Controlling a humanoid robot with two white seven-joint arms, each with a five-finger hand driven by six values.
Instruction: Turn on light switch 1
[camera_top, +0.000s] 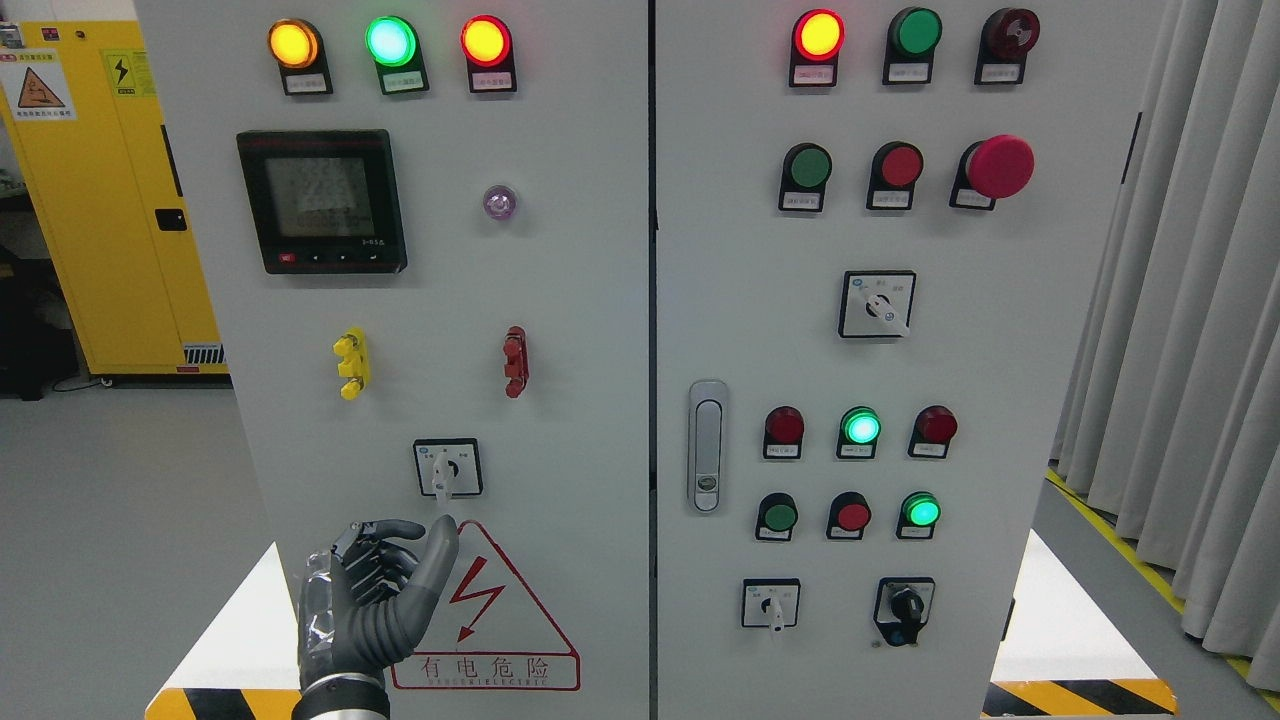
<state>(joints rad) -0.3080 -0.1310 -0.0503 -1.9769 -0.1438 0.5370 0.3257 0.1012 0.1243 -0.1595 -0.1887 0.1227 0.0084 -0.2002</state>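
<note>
A white rotary selector switch (447, 468) sits low on the left cabinet door (560, 300), its knob pointing down. My left hand (405, 540) is raised just below and left of it, in front of the red-bordered lightning warning triangle (500, 610). Its thumb (440, 545) points up, the tip a little under the switch plate and not touching the knob. The fingers (372, 535) are loosely bent toward the panel and hold nothing. My right hand is out of sight.
The left door also carries three lit lamps (390, 42), a meter display (322, 200), and yellow (352, 362) and red (515, 360) terminals. The right door has push buttons, a door latch (707, 445) and several more selector switches (771, 603). A yellow cabinet (110, 190) stands at the left and curtains (1190, 330) hang at the right.
</note>
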